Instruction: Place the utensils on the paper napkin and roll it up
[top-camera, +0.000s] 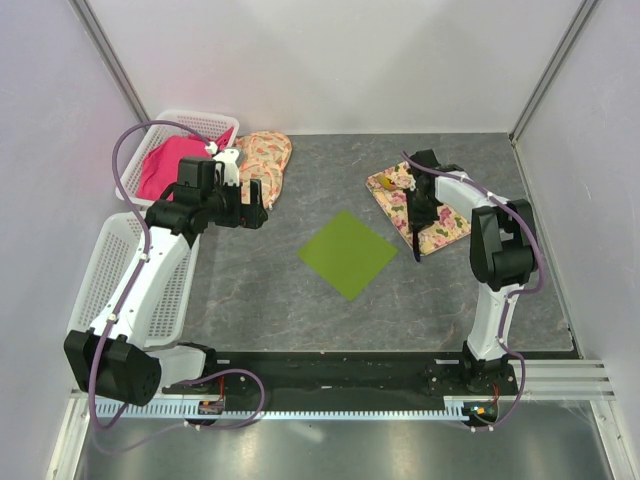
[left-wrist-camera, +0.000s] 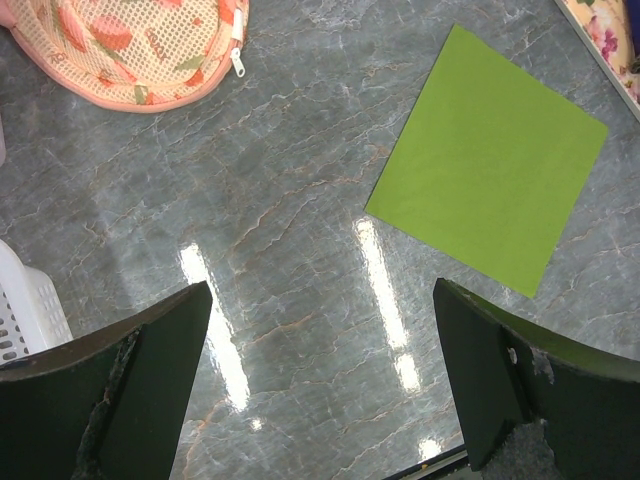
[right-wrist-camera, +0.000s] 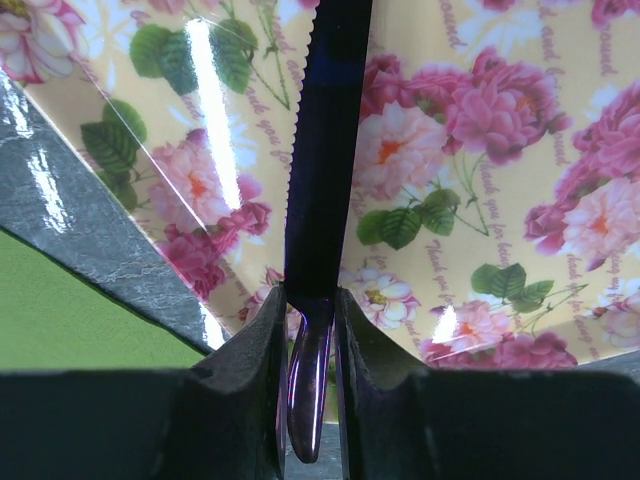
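Right wrist: right claw (right-wrist-camera: 312, 310) clenched on dark-blue knife (right-wrist-camera: 325, 150), over floral mat (right-wrist-camera: 480, 150).
Left wrist: left claw (left-wrist-camera: 320, 290) spread wide over tabletop (left-wrist-camera: 250, 200).
Top external: green napkin (top-camera: 347, 253) flat on tabletop.

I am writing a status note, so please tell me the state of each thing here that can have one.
Paper napkin: flat, unfolded, nothing on it.
Dark-blue utensil: clamped in the right gripper, over the floral mat.
Right gripper: shut on that utensil.
Left gripper: open, holding nothing.
Pink cloth: crumpled in the white basket.
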